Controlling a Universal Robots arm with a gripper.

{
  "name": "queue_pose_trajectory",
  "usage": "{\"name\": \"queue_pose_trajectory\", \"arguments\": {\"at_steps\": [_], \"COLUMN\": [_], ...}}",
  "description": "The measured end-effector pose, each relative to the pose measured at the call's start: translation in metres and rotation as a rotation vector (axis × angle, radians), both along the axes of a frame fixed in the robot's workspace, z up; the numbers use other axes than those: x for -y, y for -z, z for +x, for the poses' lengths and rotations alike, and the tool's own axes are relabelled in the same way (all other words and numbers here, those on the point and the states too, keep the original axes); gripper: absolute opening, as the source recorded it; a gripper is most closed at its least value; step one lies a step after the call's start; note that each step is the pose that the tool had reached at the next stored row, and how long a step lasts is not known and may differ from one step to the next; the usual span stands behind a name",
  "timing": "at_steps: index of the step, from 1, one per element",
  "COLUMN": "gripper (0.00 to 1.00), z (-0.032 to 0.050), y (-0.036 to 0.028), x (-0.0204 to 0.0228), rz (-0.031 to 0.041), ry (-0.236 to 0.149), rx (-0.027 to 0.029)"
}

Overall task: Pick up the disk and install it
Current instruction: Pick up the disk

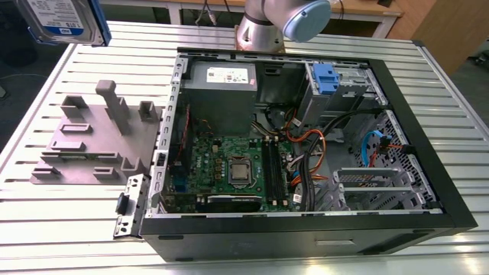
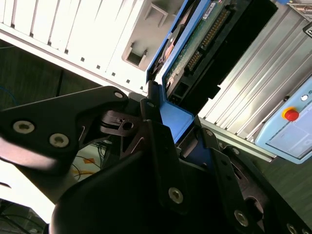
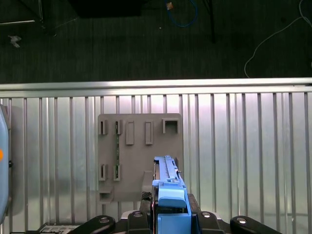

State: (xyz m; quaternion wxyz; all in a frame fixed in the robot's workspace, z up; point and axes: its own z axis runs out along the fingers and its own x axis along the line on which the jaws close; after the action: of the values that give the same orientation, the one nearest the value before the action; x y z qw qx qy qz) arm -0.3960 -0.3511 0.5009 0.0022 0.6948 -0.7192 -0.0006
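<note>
Claw (image 2: 176,122) clamped firm on the blue plastic bracket (image 3: 170,197) framing the flat silver-grey disk (image 1: 61,20), which hangs high at the exterior view's far left, over the ribbed metal table (image 1: 46,229). Below it lies the grey slotted plastic holder (image 1: 84,149). Rightward sits the open black computer case (image 1: 252,243), which holds a grey power-supply box (image 1: 221,91), green motherboard (image 1: 229,166), orange and black cables (image 1: 313,149) and a blue plastic latch (image 1: 324,77) at the drive bay. My judgement: I keep the drive level, clear of rim and cables.

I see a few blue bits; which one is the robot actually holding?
The blue-framed disk with the label, clamped in the pincer above the table; the blue latch sits inside the computer case.
</note>
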Motion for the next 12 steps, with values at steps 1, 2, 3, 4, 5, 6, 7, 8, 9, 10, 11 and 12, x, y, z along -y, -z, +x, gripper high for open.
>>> {"name": "queue_pose_trajectory", "arguments": {"at_steps": [1,2,3,4,5,6,7,8,9,10,11,12], "gripper": [0.36,0.36,0.36,0.36,0.36,0.36,0.36,0.36,0.36,0.36,0.36,0.36], "z": [0.0011,0.0022,0.0031,0.0037,0.0042,0.0047,0.0051,0.0053,0.0054,0.0062,0.0069,0.007], "y": [0.0,0.0,0.0,0.0,0.0,0.0001,0.0001,0.0,0.0,0.0,0.0,0.0], "x": [0.0,0.0,0.0,-0.0001,-0.0001,0.0,0.0,0.0,0.0,0.0,0.0,0.0], "rz": [0.0,0.0001,0.0,0.0,0.0001,0.0001,0.0001,0.0,0.0,0.0,0.0,0.0], "ry": [0.0,0.0,0.0,0.0,0.0,0.0,0.0,0.0,0.0,0.0,0.0,0.0], "rx": [0.0,0.0001,0.0,0.0,0.0,0.0001,0.0001,0.0,0.0001,0.0,0.0,0.0]}}
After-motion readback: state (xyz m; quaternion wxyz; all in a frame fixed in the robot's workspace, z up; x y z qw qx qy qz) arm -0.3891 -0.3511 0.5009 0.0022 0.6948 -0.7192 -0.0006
